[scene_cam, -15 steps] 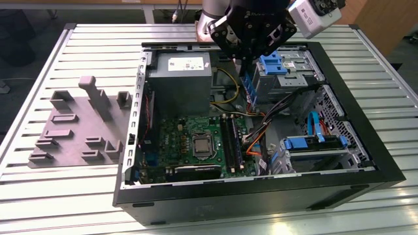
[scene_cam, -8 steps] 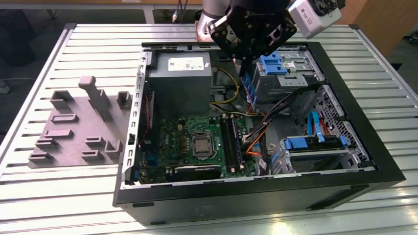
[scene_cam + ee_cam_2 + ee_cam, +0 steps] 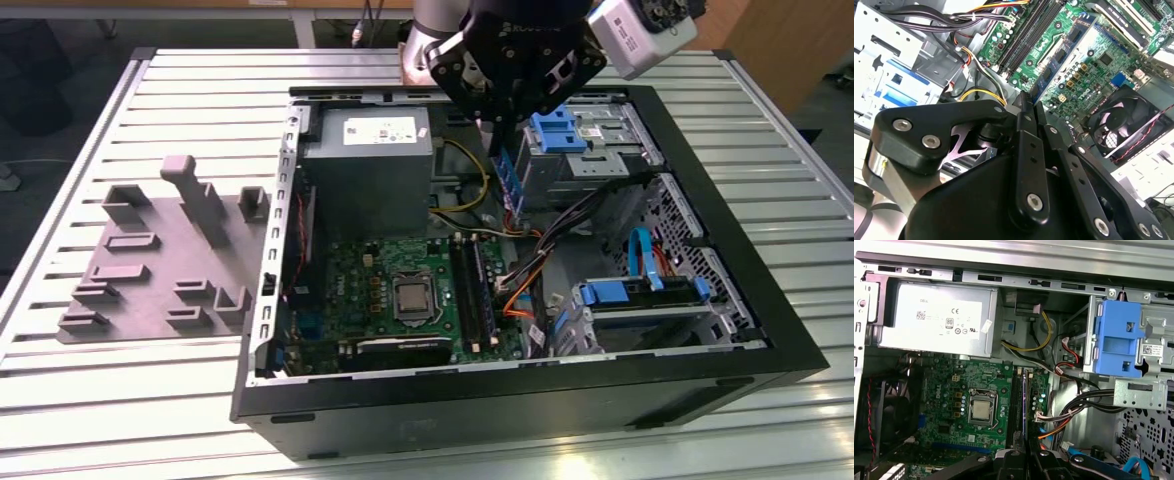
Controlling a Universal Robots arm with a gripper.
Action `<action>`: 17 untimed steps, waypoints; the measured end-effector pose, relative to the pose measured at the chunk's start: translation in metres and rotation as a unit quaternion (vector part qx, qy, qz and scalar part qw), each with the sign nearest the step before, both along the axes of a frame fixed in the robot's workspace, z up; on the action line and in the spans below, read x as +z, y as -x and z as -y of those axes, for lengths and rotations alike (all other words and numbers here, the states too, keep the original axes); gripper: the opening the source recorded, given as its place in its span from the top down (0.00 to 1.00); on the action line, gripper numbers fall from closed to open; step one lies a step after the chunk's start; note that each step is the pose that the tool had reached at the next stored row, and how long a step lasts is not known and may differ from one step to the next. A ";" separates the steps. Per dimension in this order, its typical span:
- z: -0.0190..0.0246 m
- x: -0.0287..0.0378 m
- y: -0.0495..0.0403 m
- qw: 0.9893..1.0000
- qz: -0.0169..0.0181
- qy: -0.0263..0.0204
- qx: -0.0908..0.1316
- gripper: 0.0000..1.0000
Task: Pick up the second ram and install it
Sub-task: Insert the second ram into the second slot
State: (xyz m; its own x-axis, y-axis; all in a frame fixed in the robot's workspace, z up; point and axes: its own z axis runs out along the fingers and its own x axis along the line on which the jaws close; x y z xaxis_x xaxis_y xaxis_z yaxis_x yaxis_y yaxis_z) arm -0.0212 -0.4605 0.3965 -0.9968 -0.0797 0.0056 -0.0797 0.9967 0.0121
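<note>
Grey foam tray (image 3: 154, 265) sits on the table's (image 3: 147, 400) left in the exterior view. Next the open PC case (image 3: 534, 395), power supply (image 3: 367, 165) beside the motherboard (image 3: 347, 275). The hand (image 3: 501, 150) hovers above, pinching the second ram (image 3: 509, 190), cables (image 3: 561, 235) and blue drive cage (image 3: 558, 135) close by.

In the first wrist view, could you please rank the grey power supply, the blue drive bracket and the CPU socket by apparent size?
1. Grey power supply
2. Blue drive bracket
3. CPU socket
</note>
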 end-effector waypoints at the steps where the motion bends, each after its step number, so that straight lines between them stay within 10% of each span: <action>1: 0.0000 0.0000 0.0000 1.000 0.000 0.000 -0.001 0.86; 17: 0.0000 0.0000 0.0000 1.000 0.000 0.000 -0.016 0.86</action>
State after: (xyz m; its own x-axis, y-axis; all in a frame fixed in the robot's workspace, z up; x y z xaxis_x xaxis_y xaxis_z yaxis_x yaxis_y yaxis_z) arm -0.0212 -0.4605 0.3965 -0.9989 -0.0475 0.0056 -0.0474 0.9988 0.0121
